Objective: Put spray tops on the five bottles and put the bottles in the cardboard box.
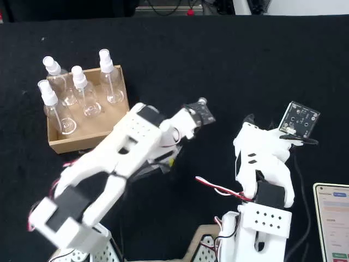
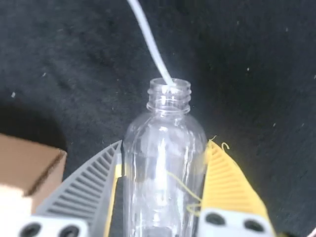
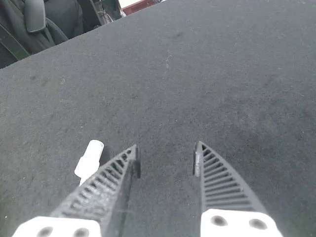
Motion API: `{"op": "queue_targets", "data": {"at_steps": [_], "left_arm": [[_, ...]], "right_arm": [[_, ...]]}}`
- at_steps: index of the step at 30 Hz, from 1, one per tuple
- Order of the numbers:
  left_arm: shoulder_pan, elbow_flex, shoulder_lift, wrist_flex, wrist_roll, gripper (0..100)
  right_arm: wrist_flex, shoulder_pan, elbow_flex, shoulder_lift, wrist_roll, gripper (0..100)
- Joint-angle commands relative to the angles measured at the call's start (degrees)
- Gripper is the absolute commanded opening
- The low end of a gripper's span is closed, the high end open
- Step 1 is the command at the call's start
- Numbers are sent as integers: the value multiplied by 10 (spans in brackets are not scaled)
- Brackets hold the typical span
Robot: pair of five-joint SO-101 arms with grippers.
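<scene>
Slippage worries us most: the clear bottle (image 2: 165, 128) is smooth, rounded plastic, and the left gripper (image 2: 164, 144) clamps its body with ribbed fingers (image 2: 94, 182) pressed against both sides, over the black cloth table (image 1: 229, 54) near the cardboard box (image 1: 82, 141). A thin, flexible white dip tube (image 2: 150, 44) enters the threaded neck, and we judge it could bend or pull out before a top seats. The right gripper (image 3: 166, 148) hangs spread and empty, a small white cylindrical piece (image 3: 89, 159) just beside one finger. Four capped bottles (image 1: 87, 101) stand in the box
</scene>
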Motion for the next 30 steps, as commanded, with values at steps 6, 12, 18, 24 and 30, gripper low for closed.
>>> {"op": "queue_targets", "data": {"at_steps": [6,12,18,24,30], "left_arm": [[-42,255,-249,-154,122,173],[-43,335,-345,-162,124,170],[-44,379,-432,-166,173,170],[-41,473,-508,-254,196,170],[-36,505,-552,-270,193,170]], "right_arm": [[20,6,-45,-6,-31,170],[18,-40,-92,51,-34,170],[21,-109,-196,240,-40,170],[22,-164,-284,410,-136,180],[22,-173,-388,545,-183,254]]}}
